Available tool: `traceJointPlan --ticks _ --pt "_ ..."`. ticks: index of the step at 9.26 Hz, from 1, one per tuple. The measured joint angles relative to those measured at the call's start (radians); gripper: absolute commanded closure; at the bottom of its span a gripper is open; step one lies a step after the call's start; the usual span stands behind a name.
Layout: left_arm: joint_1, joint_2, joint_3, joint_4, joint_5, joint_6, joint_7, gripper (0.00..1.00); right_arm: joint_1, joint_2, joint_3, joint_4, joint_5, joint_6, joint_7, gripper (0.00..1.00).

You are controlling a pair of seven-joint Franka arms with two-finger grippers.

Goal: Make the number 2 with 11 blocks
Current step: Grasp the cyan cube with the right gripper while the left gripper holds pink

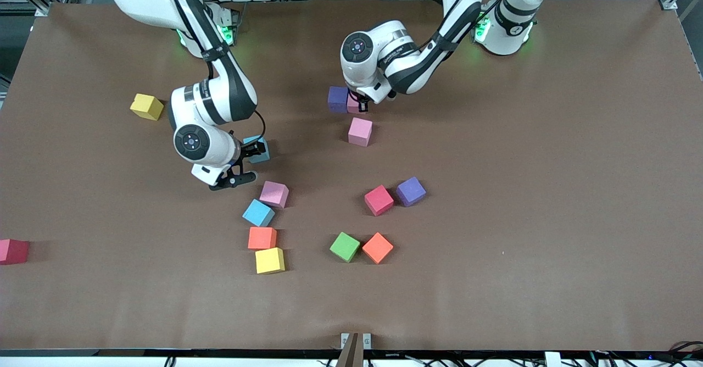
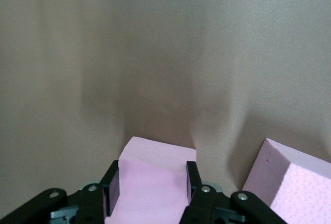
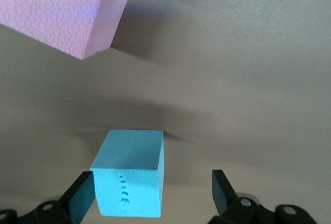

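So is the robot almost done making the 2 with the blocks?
Not nearly. Only a start shows: a purple block beside the pink block that the left end effector is opening around, and another pink block just nearer the camera. The right end effector is open above a light blue block. The other blocks lie scattered, like the red block.

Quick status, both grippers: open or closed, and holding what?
Left gripper: opening around a pink cube, beside the purple cube.
Right gripper: open above a light blue cube, not gripping.
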Motion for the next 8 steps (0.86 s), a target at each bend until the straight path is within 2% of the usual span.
traceJointPlan --ticks 5,8 --pt "-0.003 0.034 0.0 0.01 0.001 -0.014 0.0 0.23 0.019 -0.036 0.011 -0.057 0.007 0.033 0.012 0.0" --pt "-0.003 0.01 -0.003 0.041 0.001 -0.094 0.0 0.23 0.028 -0.042 0.013 -0.074 0.007 0.045 0.023 0.0"
